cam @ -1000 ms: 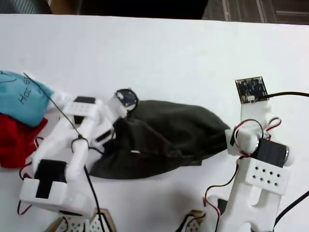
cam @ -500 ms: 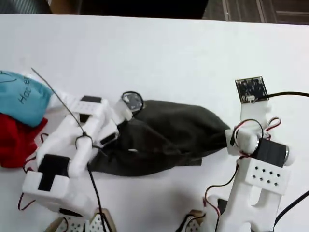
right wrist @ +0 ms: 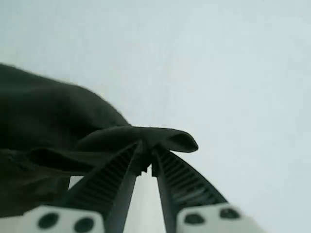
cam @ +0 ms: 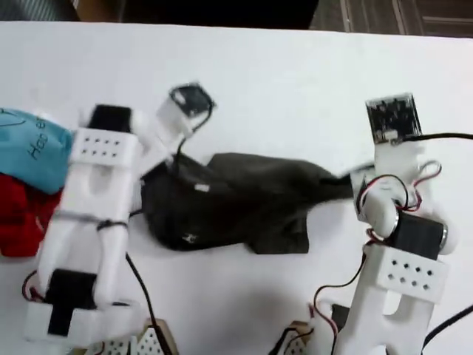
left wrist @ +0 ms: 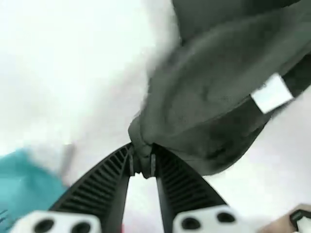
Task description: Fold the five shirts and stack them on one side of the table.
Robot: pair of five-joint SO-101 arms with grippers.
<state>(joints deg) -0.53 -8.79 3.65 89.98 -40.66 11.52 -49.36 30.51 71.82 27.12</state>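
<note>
A dark grey shirt (cam: 236, 211) lies crumpled across the middle of the white table (cam: 281, 81). My left gripper (left wrist: 142, 165) is shut on a pinch of the dark shirt (left wrist: 214, 102) at its left end; a white tag (left wrist: 272, 92) shows on the cloth. In the high view the left arm (cam: 96, 192) stands at the shirt's left. My right gripper (right wrist: 146, 162) is shut on a fold of the dark shirt (right wrist: 53, 126) at its right end, and the right arm (cam: 395, 214) stands there.
A teal shirt (cam: 33, 148) and a red shirt (cam: 22, 214) lie bunched at the table's left edge, close to the left arm. The teal shirt (left wrist: 24, 184) shows beside my left fingers. Bare table lies behind the dark shirt and at the far right.
The left arm has swung up and back, pulling the shirt's left end with it. The right arm shifted slightly back, and the shirt is stretched flatter between the two grippers.
</note>
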